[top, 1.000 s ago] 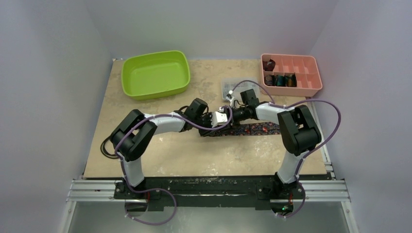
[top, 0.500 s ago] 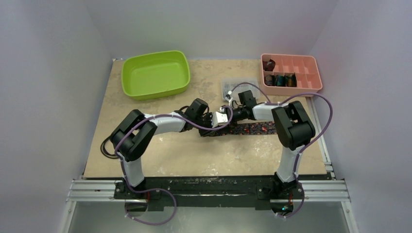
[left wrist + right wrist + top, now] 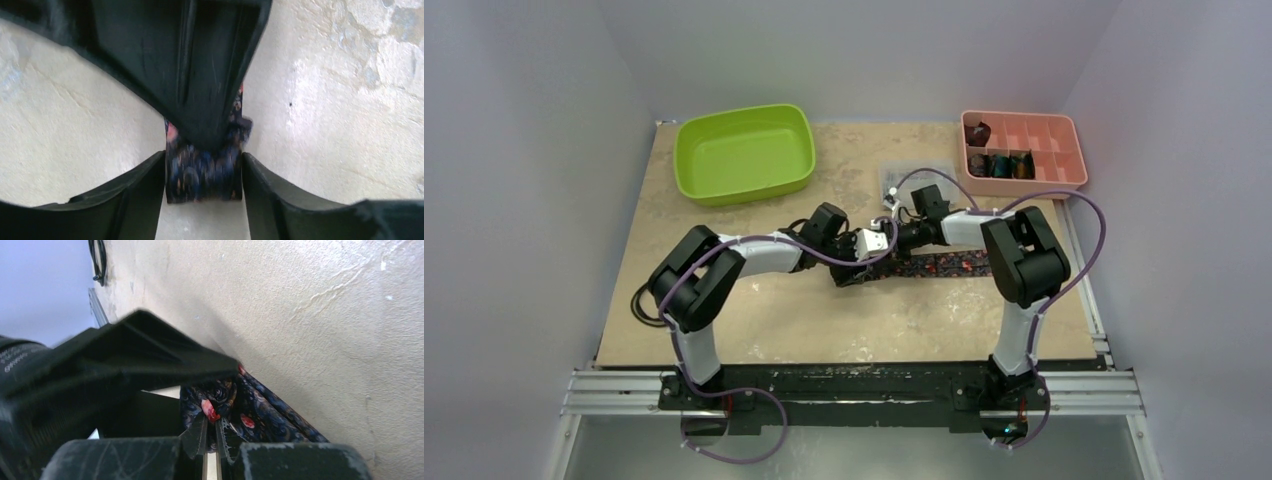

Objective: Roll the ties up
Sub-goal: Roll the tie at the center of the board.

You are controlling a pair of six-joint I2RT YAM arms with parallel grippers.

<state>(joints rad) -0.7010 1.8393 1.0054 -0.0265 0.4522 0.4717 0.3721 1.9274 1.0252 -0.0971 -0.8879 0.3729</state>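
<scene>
A dark tie (image 3: 949, 264) with blue swirls and red spots lies flat across the middle of the table. Its left end (image 3: 202, 180) lies folded over between my left gripper's (image 3: 203, 159) two fingers, which stand open, one at each edge of the fabric. Directly above it, my right gripper (image 3: 210, 422) is shut, pinching a fold of the tie (image 3: 260, 415) by a red spot. In the top view both grippers, left (image 3: 856, 272) and right (image 3: 879, 248), meet over that end. Rolled ties (image 3: 999, 165) sit in a pink tray.
A green bin (image 3: 744, 150) stands at the back left. The pink compartment tray (image 3: 1064, 150) is at the back right, with a clear plastic box (image 3: 906, 178) just left of it. A black cable (image 3: 639, 300) loops near the table's left edge.
My right gripper has moved left onto the tie's end and shut on a fold of it. My left gripper's jaws have widened around the same end.
</scene>
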